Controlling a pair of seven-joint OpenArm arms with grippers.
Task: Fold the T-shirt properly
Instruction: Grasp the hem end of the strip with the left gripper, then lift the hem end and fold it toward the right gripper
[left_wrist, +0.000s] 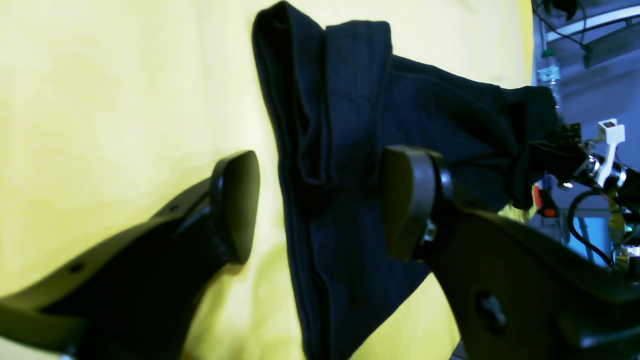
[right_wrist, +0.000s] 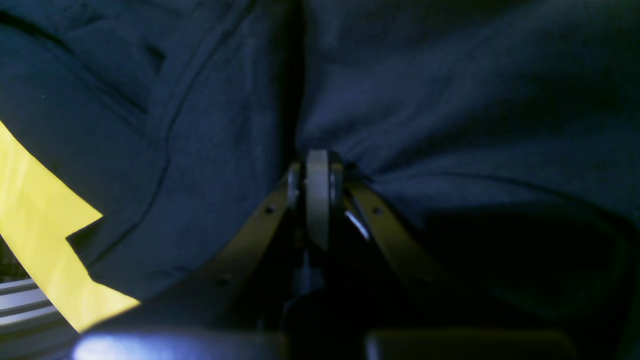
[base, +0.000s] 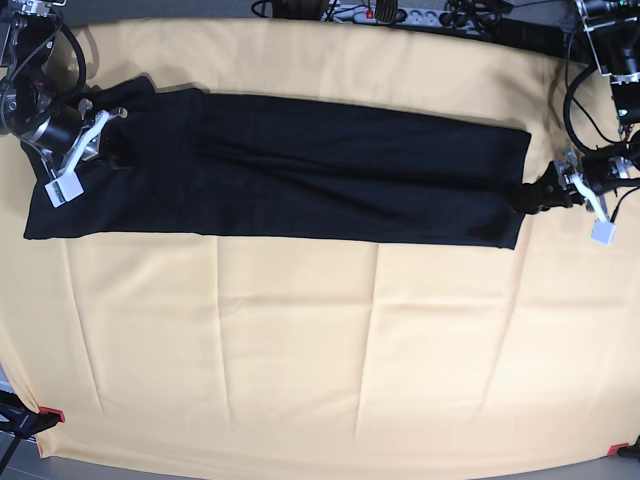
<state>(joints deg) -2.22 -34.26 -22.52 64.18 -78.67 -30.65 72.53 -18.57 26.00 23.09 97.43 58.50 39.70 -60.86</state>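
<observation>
The desk (base: 300, 380) is covered by a big yellow cloth (base: 320, 330) with soft creases in it. The black T-shirt (base: 300, 180) lies on the cloth near the far edge. It is folded into one long, flat strip that runs from one side of the desk to the other.

The right arm (base: 40, 110) is at the strip's end on the left of the base view. Its fingers (right_wrist: 317, 197) are clenched tight on the T-shirt, and the wrist view shows dark cloth bunched all around the tips.

The left arm (base: 600, 175) is at the other end of the strip. Its fingers (left_wrist: 320, 205) are spread wide, released, with nothing pinched. In the wrist view one finger (left_wrist: 235, 205) is over the yellow cloth and the other (left_wrist: 407, 200) is over the T-shirt, with the folded edge lying between them.

Small red clips (base: 52, 414) sit at the cloth's near corners.
</observation>
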